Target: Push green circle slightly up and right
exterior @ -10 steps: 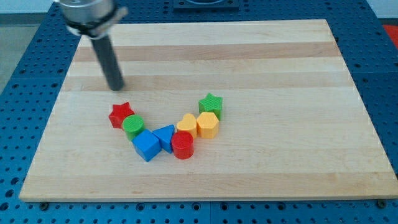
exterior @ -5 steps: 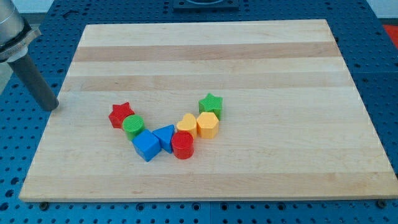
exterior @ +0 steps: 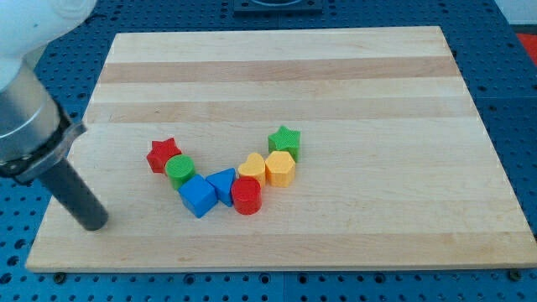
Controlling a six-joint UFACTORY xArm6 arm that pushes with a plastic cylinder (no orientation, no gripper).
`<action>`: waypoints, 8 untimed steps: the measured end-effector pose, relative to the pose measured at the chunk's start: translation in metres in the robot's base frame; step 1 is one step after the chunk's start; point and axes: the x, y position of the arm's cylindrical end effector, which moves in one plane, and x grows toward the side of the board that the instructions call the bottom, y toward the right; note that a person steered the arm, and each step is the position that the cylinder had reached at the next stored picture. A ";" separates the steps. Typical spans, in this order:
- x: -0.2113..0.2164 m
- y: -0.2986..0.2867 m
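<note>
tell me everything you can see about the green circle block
The green circle is a short upright cylinder with a finely ribbed, plastic-looking surface, standing flat on the wooden board, left of the board's middle. It sits at the left end of the block cluster: the red star appears to touch it at the upper left, and the blue cube appears to touch it at the lower right. My tip is well off to its lower left, not touching it.

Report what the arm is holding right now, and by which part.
Nothing is held. My tip stands on the board's lower left, apart from every block, down and left of the green circle and the red star.
</note>
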 end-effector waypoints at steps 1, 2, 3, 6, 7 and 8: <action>-0.021 0.034; -0.043 0.055; -0.062 0.078; -0.105 0.110; -0.105 0.108; -0.094 0.131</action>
